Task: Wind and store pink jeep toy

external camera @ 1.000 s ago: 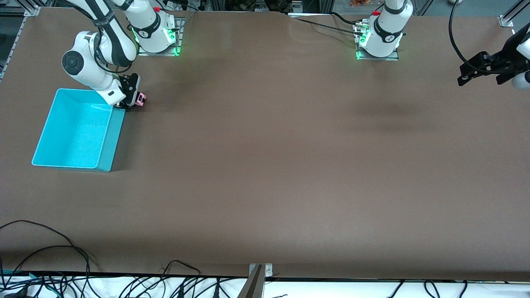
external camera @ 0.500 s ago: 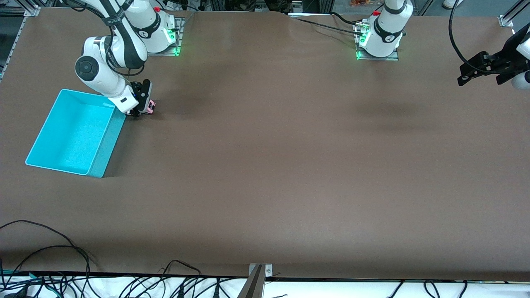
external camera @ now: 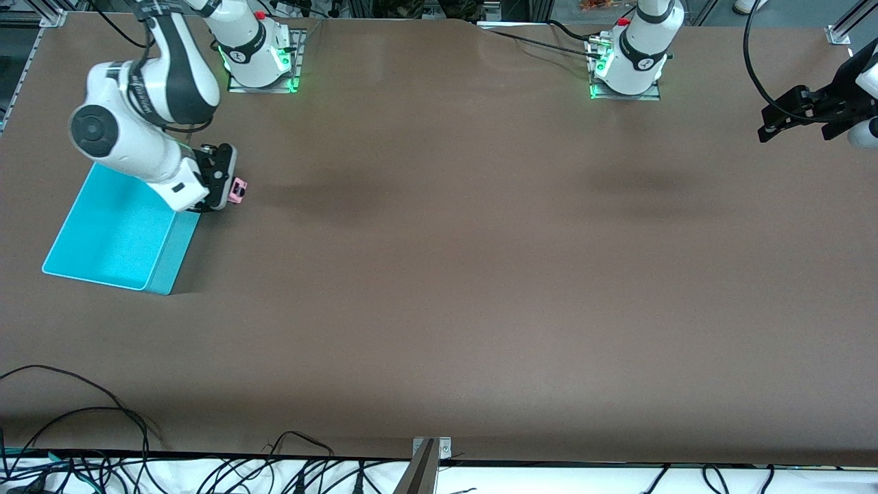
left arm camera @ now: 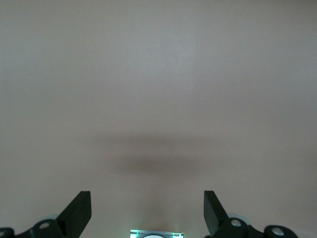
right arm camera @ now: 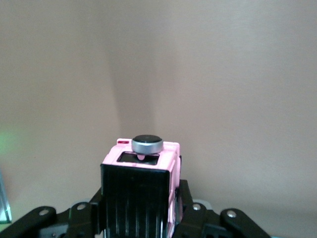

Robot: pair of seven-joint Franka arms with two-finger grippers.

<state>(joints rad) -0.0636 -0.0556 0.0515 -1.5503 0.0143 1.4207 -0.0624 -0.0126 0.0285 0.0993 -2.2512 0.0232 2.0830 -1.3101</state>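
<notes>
Your right pincer (external camera: 230, 190) squeezed the pink jeep toy (external camera: 238, 190) by its sides, beside the turquoise bin (external camera: 110, 237). It looked light and hard. Your left pincer (external camera: 789, 123) waited wide open.

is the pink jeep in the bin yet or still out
Out. The right gripper holds the pink jeep toy beside the turquoise bin, not inside it; nothing shows in the bin.

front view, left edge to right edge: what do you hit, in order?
turquoise bin → right gripper shut on the pink jeep toy → left gripper, open, waiting over the left arm's end of the table.
</notes>
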